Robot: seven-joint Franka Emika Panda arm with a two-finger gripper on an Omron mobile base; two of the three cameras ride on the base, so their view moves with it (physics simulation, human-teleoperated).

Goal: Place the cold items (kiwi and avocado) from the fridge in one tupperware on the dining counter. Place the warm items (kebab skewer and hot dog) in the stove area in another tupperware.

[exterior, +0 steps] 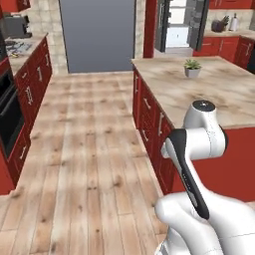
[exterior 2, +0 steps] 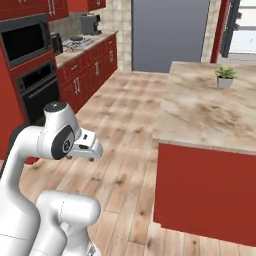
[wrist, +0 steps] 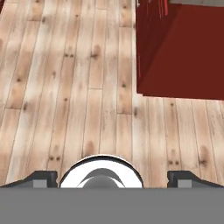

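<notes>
No kiwi, avocado, kebab skewer, hot dog or tupperware could be made out anywhere, so by the look of it nothing had been packed and all four placements were left to do. The fridge (exterior: 182,25) stood with its doors open far ahead of the gripper, past the far end of the dining counter (exterior: 219,89); its shelves were too small to read, so the cold items were presumably inside but could not be confirmed. The stove area (exterior 2: 77,44) sat on the red cabinet run far off to the hand's left, with a coffee machine (exterior 2: 90,22) behind it; the warm items were not discernible there. The gripper (wrist: 112,177) was wide open and held nothing, both tips pointing down at bare wood floor (wrist: 65,87), with the red corner of the counter base (wrist: 183,52) ahead and to its right. The counter top carried a small potted plant (exterior: 192,68) and otherwise looked bare in what showed. The oven (exterior 2: 35,82) and microwave (exterior 2: 25,42) sat in the wall to the hand's left. Judgement: the task was at its start, the arm tucked, with the approach to the fridge or stove not yet made.
</notes>
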